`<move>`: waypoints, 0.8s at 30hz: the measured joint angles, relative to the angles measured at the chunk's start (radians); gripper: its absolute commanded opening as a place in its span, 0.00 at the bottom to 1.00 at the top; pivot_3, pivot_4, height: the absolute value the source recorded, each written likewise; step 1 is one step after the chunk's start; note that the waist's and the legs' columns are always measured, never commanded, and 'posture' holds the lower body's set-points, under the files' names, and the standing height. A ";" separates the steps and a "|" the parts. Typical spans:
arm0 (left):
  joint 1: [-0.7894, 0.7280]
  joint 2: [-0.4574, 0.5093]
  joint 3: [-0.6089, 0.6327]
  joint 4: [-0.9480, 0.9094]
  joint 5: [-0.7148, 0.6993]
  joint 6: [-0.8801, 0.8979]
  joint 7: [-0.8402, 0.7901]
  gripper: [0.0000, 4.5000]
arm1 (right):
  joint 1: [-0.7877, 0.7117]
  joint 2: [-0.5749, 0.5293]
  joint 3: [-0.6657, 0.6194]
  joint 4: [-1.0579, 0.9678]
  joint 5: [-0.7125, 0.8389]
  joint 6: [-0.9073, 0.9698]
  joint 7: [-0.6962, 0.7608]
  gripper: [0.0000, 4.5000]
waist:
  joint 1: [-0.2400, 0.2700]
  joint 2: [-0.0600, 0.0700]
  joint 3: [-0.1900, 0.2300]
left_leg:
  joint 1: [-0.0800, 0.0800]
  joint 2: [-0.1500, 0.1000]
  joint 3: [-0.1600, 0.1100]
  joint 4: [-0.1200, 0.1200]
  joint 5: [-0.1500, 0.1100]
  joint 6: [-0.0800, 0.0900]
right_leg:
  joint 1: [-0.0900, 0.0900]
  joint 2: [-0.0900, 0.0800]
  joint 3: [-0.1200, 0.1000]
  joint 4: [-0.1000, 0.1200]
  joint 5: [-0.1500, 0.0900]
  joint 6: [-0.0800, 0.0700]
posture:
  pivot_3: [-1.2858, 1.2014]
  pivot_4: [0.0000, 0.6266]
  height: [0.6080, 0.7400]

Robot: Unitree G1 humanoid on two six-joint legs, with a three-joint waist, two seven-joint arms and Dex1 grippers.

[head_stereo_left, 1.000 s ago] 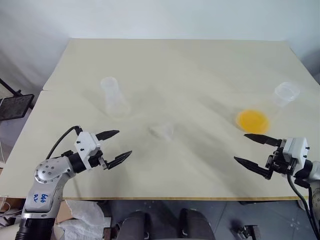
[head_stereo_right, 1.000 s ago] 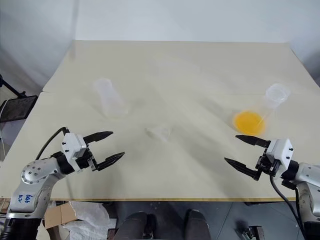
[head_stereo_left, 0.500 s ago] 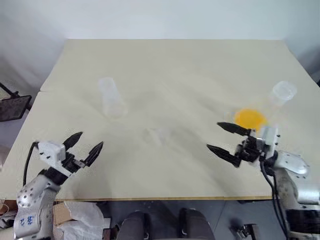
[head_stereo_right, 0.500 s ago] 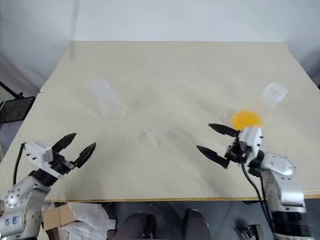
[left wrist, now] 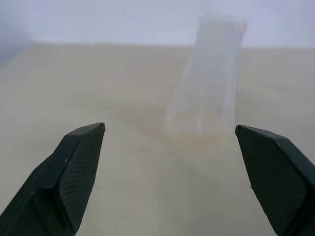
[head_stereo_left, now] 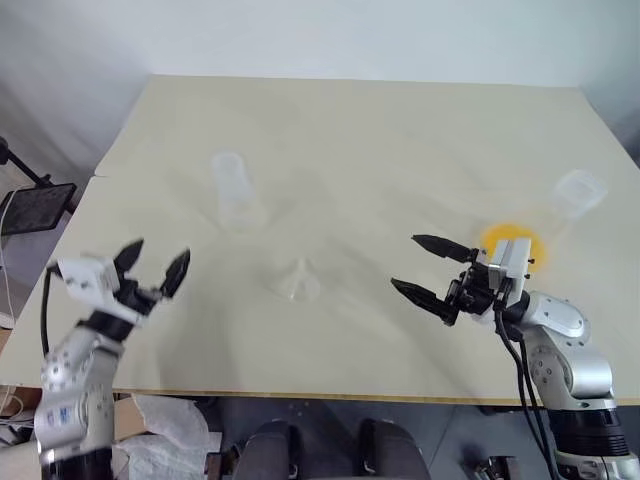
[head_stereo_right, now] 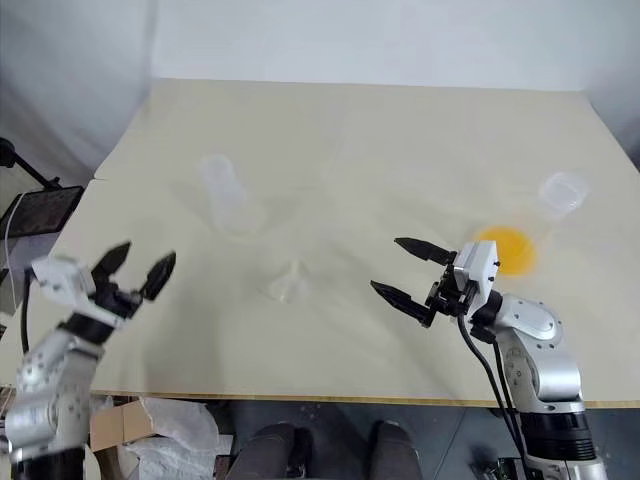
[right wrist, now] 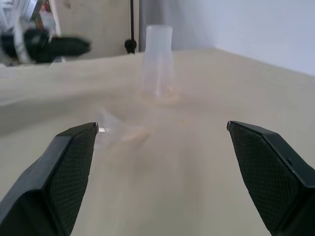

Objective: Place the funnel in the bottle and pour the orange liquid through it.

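Head views, one instant. The cream-coloured surface (head_stereo_left: 380, 130) carried three clear vessels. The funnel (head_stereo_left: 297, 280) lay near the centre of the surface, on its side, wide mouth toward the front and spout toward the back, free of both grippers. The bottle (head_stereo_left: 232, 192) stood upright at about 10 o'clock from the funnel, well apart from it, apparently empty. The orange liquid (head_stereo_left: 512, 246) formed a bright disc in the base of a clear conical flask (head_stereo_left: 572, 198), which stood near the surface's 3 o'clock edge.

The left gripper (head_stereo_left: 152, 270) hovered over the surface's 8 o'clock corner, jaws spread wide and holding nothing; in its wrist view the bottle (left wrist: 209, 83) appeared ahead between the two black fingers. The right gripper (head_stereo_left: 430, 270) hung at 3 o'clock from the funnel, between it and the orange liquid, jaws likewise spread wide and empty, pointing toward the funnel; its wrist view showed the funnel (right wrist: 110, 129) near and the bottle (right wrist: 158, 61) beyond.
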 measured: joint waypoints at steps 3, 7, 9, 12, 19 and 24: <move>-0.127 0.015 -0.048 0.081 0.003 0.038 -0.005 1.00 | 0.011 0.001 0.002 -0.007 0.000 0.000 -0.007 0.98 | -0.005 0.000 0.000 | 0.000 0.000 0.001 0.000 0.000 0.000 | 0.000 0.001 0.000 0.000 0.000 0.000 | 0.52 0.24 1.00; -0.237 0.035 -0.110 0.196 0.014 0.071 -0.049 1.00 | 0.018 0.017 0.005 -0.011 -0.002 -0.002 -0.023 0.98 | -0.010 0.000 0.000 | 0.000 -0.002 0.001 0.000 0.000 -0.001 | -0.001 0.002 -0.001 0.000 0.000 0.000 | 0.52 0.24 1.00; -0.283 0.045 -0.137 0.242 0.029 0.071 -0.079 1.00 | 0.019 0.033 0.013 -0.015 -0.005 -0.003 -0.033 0.98 | -0.011 0.000 0.000 | 0.000 -0.002 0.001 0.000 0.000 -0.001 | -0.001 0.002 -0.001 0.000 0.000 0.000 | 0.52 0.24 1.00; -0.345 0.049 -0.159 0.312 0.050 0.063 -0.097 1.00 | 0.019 0.046 0.025 -0.026 -0.011 -0.004 -0.045 0.98 | -0.010 0.000 0.000 | 0.000 -0.002 0.001 0.000 0.000 -0.001 | -0.001 0.002 -0.001 0.000 0.000 0.000 | 0.52 0.24 1.00; -0.485 0.037 -0.194 0.467 0.085 0.011 -0.127 1.00 | 0.029 0.079 0.045 -0.042 -0.027 -0.020 -0.065 0.98 | -0.004 -0.001 0.000 | 0.000 -0.003 0.001 0.000 0.001 -0.001 | 0.000 0.002 -0.001 0.000 0.000 0.000 | 0.52 0.24 1.00; -0.531 0.024 -0.228 0.539 0.111 -0.032 -0.161 0.91 | 0.029 0.080 0.045 -0.044 -0.031 -0.025 -0.074 1.00 | -0.003 -0.001 0.000 | 0.000 -0.003 0.001 0.000 0.001 -0.001 | -0.001 0.002 -0.001 0.000 0.000 0.000 | 0.52 0.24 1.00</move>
